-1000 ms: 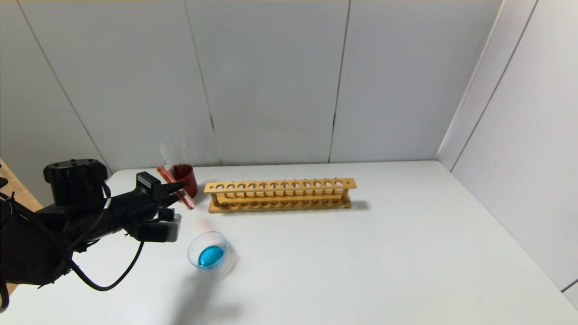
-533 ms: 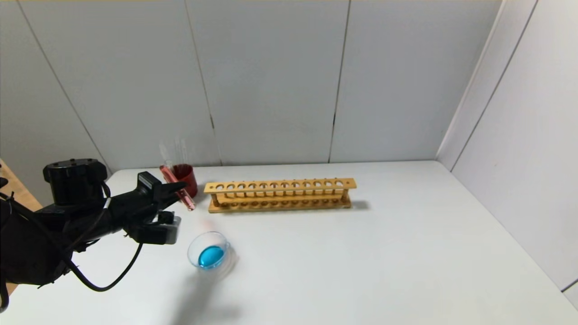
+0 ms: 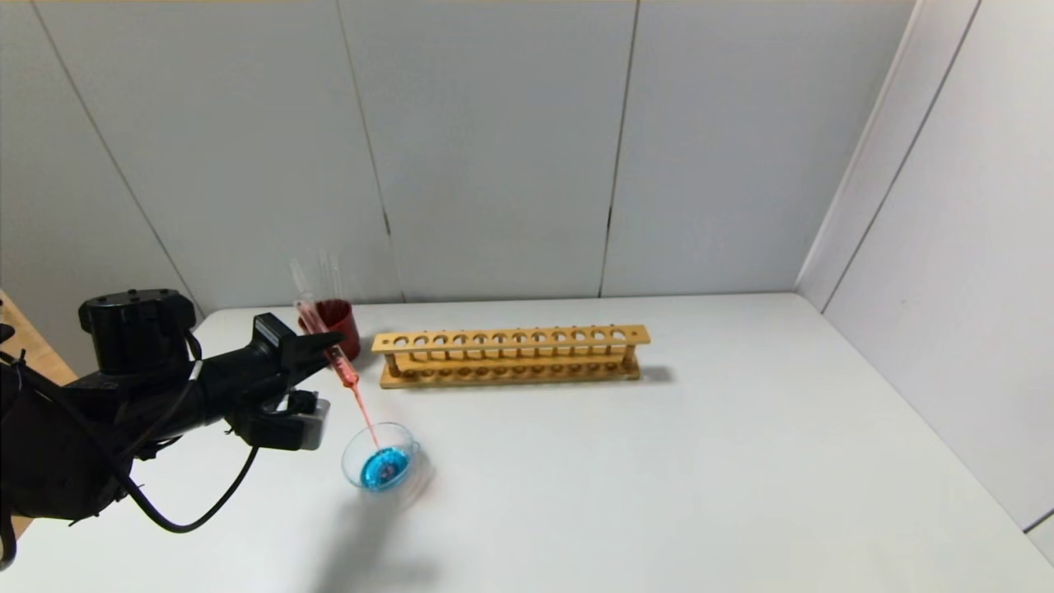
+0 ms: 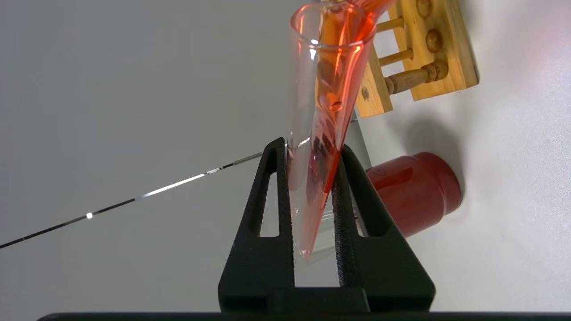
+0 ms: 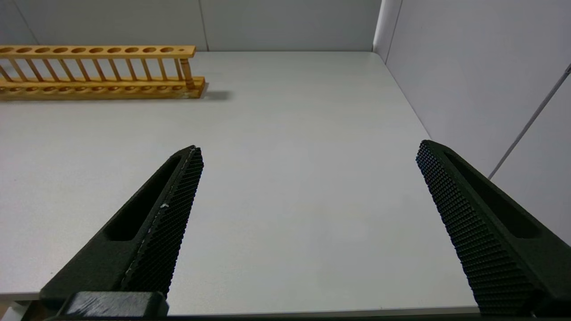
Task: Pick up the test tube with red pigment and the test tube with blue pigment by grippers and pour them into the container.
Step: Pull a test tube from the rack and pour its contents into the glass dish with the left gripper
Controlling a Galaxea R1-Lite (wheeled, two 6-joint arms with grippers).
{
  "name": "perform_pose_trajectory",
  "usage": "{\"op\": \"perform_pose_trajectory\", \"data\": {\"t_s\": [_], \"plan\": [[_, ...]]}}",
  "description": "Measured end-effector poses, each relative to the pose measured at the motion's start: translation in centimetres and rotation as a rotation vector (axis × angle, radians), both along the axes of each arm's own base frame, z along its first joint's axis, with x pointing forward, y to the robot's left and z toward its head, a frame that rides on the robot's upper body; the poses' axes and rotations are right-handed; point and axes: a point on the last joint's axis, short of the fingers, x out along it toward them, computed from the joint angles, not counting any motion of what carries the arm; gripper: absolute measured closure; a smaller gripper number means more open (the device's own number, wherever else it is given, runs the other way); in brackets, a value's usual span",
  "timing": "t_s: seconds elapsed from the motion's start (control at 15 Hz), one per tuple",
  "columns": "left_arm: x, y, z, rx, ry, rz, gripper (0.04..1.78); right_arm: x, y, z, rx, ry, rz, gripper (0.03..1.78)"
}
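Between the two black fingers of the left gripper [image 4: 312,178] sits the red tube [image 4: 319,116], clamped across its lower half and tipped mouth-down, so that a thin red stream falls from its lip into the glass dish [image 3: 381,464] just below and ahead of the claw. That dish already holds a pool of blue liquid, with the red landing in the middle of it (no blue tube can be made out anywhere, though clear tubes stand in the red cup [image 3: 339,323] just behind the gripper). The main risk, as I judge it, is the aim: the stream is narrow and the dish is small, so a slight swing of the wrist or a steeper tilt could throw the stream past the rim onto the table [image 3: 659,461]. A faster pour might also splash out of so shallow a dish. The glass is smooth and wet inside, and the grip is on a short stretch of it, so the tube could slide out towards the dish if the clamp eases. The wooden rack [image 3: 510,356] lies off to the side of the gripper, close enough to be clipped on the way back. The right gripper [image 5: 308,223] hangs well away over bare table, fingers wide apart.
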Motion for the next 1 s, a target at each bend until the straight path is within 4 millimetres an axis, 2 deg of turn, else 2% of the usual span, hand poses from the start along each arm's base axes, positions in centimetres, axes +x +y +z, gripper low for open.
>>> {"op": "perform_pose_trajectory", "data": {"t_s": [1.0], "plan": [[0.28, 0.09, 0.29, 0.050, -0.051, -0.032, 1.52, 0.00, 0.00, 0.00, 0.000, 0.000, 0.000, 0.06]]}}
